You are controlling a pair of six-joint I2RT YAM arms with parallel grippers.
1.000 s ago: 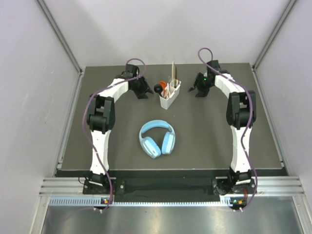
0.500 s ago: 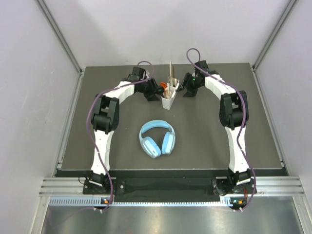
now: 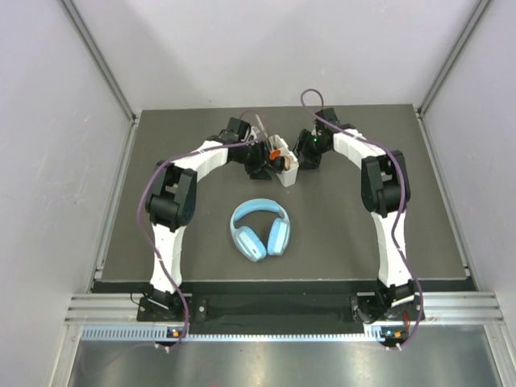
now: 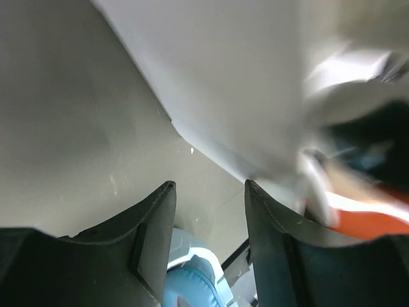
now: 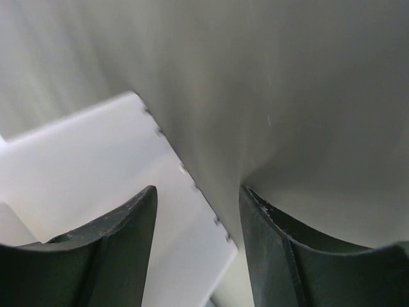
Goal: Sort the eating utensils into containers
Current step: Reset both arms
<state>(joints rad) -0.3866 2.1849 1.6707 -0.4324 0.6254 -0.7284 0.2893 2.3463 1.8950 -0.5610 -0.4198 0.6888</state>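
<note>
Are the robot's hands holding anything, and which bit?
Nothing looks gripped. The left gripper is open beside the caddy. The caddy's edge sits between the right gripper's open fingers, not pinched.

The top camera sat high above and behind the arms, looking down and forward, so the left base [image 3: 161,305] and right base [image 3: 389,306] lay along its bottom edge and the whole table [image 3: 363,242] showed from afar. The left wrist camera looked out between its own dark fingers [image 4: 150,236], close against the white caddy [image 4: 223,83], which was blurred, with the blue headphones [image 4: 192,284] below. The top view held that same caddy [image 3: 288,171] and headphones [image 3: 260,230]. The right wrist camera peered between its fingers [image 5: 121,249] at pale surfaces too near to name
</note>
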